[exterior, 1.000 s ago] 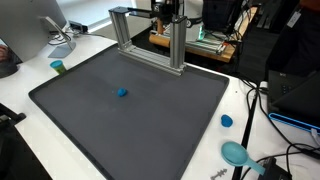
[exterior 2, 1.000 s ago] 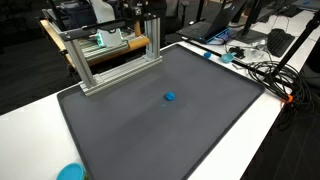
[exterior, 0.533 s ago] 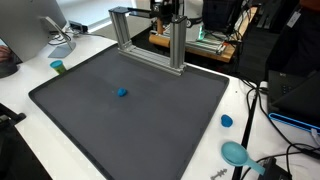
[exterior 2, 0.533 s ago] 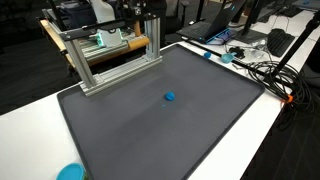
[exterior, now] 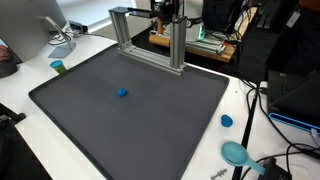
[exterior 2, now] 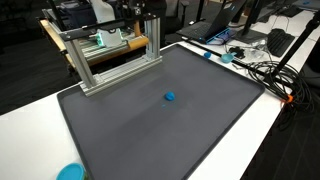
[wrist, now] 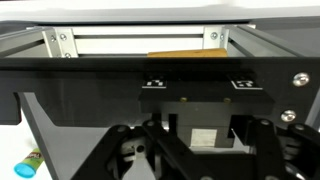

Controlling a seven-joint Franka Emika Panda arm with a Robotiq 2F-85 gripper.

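Note:
My gripper shows at the bottom of the wrist view, its dark finger links spread wide apart and holding nothing. Just in front of it is a black block with two printed markers, and beyond that the aluminium frame. In both exterior views the arm stands high behind that frame, at the back of the black mat. A small blue object lies on the mat, far from the gripper.
A teal cylinder stands off the mat's edge; it may be the item in the wrist view. A blue disc and a teal scoop lie on the white table. Cables crowd one side.

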